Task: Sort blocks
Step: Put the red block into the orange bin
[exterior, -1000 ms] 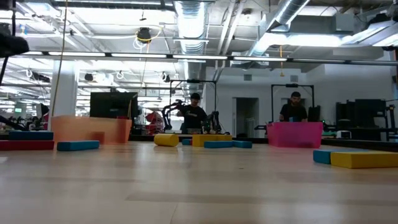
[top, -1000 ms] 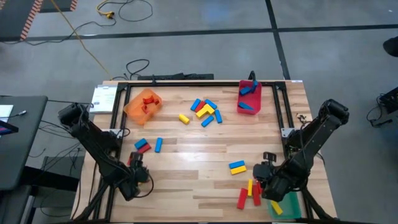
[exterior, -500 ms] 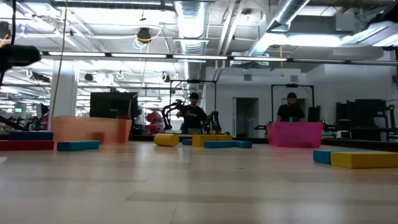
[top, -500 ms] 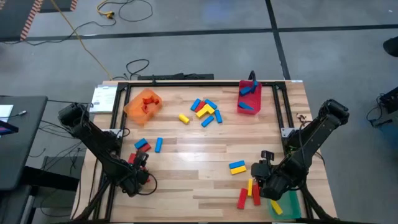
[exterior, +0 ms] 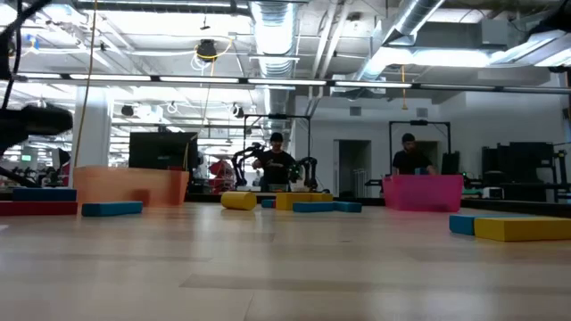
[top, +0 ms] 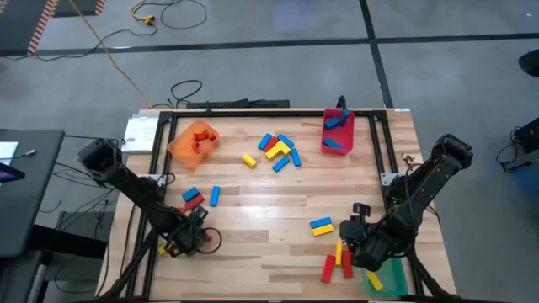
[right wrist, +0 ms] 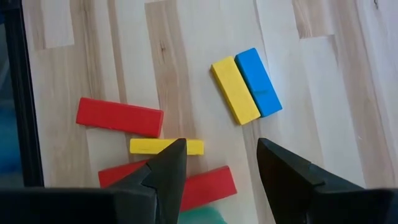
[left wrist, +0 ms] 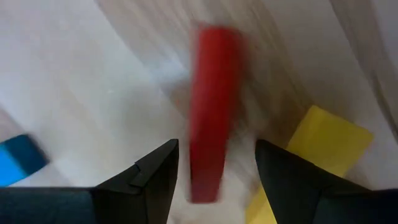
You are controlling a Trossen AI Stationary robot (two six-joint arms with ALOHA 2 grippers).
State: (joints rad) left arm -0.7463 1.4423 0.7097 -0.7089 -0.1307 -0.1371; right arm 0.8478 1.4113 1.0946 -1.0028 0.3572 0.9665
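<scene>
bench [top: 253,219]: light wood planks, black frame along far edge | orange bin [top: 194,140] far left | red bin [top: 337,135] far right | green bin [top: 387,276] near right corner | blocks [top: 278,150] clustered far centre | blue-yellow pair [top: 321,225] near right

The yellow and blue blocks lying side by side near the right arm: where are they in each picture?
High view: yellow and blue pair, lower right of the table, just left of the right gripper.
Low view: far right edge.
Left wrist view: not in it.
Right wrist view: upper right of centre, beyond the fingers.
Shared landmark: the red bin, also in the low view.
</scene>
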